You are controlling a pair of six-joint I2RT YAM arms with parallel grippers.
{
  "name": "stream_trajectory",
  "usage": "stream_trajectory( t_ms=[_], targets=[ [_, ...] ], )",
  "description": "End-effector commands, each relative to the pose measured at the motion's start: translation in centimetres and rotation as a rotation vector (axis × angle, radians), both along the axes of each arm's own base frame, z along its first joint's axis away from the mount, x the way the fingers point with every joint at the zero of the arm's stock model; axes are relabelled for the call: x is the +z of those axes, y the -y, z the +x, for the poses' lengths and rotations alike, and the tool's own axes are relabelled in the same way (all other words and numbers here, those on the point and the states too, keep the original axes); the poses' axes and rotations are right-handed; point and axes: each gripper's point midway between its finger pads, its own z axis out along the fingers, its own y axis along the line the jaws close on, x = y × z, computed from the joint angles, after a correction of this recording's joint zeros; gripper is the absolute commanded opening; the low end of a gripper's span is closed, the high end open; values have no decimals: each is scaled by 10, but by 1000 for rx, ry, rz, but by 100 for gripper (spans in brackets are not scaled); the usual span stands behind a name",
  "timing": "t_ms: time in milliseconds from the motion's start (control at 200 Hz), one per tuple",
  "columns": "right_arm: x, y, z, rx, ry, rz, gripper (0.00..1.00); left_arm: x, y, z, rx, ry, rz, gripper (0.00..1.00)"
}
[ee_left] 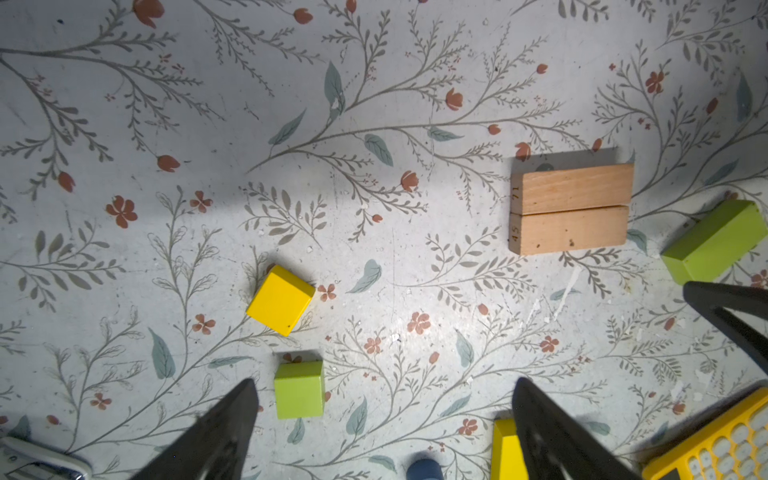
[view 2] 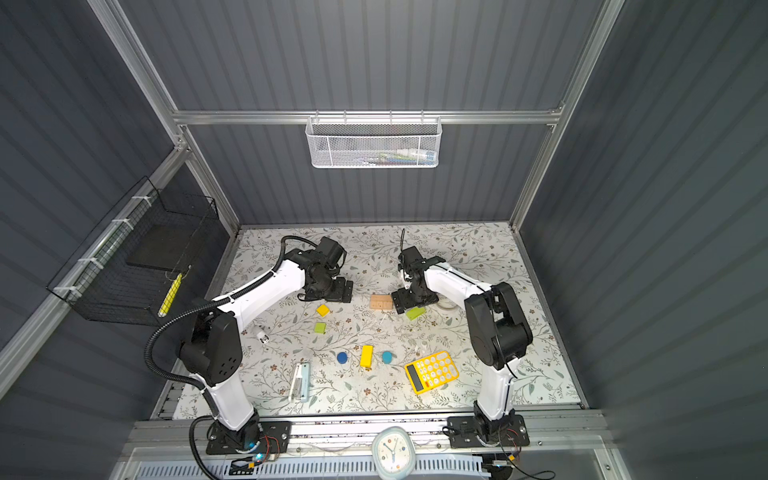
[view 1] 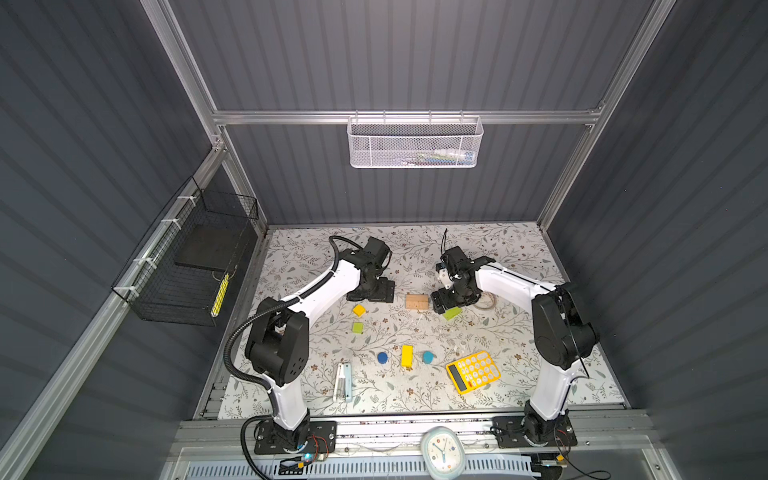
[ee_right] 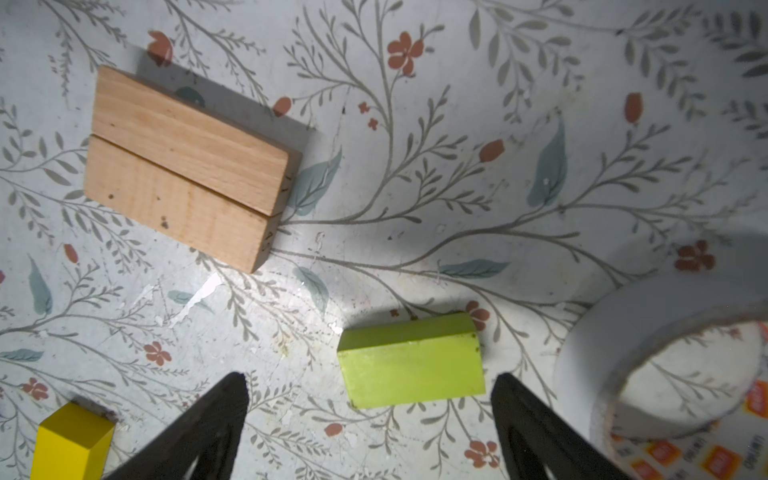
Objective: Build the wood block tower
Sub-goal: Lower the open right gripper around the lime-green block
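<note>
Blocks for the tower lay loose on the floral mat (view 1: 395, 395). In both top views, nearest the front, the yellow bar (view 1: 407, 356) lay at 6 o'clock from the mat's middle. The left blue cylinder (view 1: 382, 357) stood at its 9 o'clock and the right blue cylinder (view 1: 427, 356) at its 3 o'clock, each apart from it. The yellow calculator (view 1: 473, 371) sat at the bar's 4 o'clock.

Farther back, the lime cube (view 1: 358, 328) rested at 10 o'clock from the left blue cylinder, with the yellow cube (view 1: 359, 310) near at its 12 o'clock. The 2 tan bars (view 1: 417, 301) lay flat, long sides touching, at 3 o'clock from the yellow cube, and the lime bar (view 1: 452, 313) lay at their 4 o'clock.

The left gripper (ee_left: 384, 380) hung above the mat at 1 o'clock from the yellow cube, its fingers spread wide and holding nothing. The right gripper (ee_right: 370, 376) hung over the lime bar, fingers wide, with a gap on each side of the bar. The tape roll (ee_right: 598, 332) lay at the lime bar's 2 o'clock.
</note>
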Motion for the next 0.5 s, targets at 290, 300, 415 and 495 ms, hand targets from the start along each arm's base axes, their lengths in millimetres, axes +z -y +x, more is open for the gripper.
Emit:
stream_trajectory(
  t_ms=[290,300,415,495],
  targets=[
    [-15,6,10,26,-7,-42,93,4,-7,0,28,9,4,96],
    [-16,5,10,27,-9,-43,93,4,-7,0,29,8,5,96],
    [-21,7,8,22,-24,-46,93,3,-7,0,30,4,4,96],
    [-23,7,6,14,-30,-47,93,4,-8,0,32,8,5,96]
  ],
)
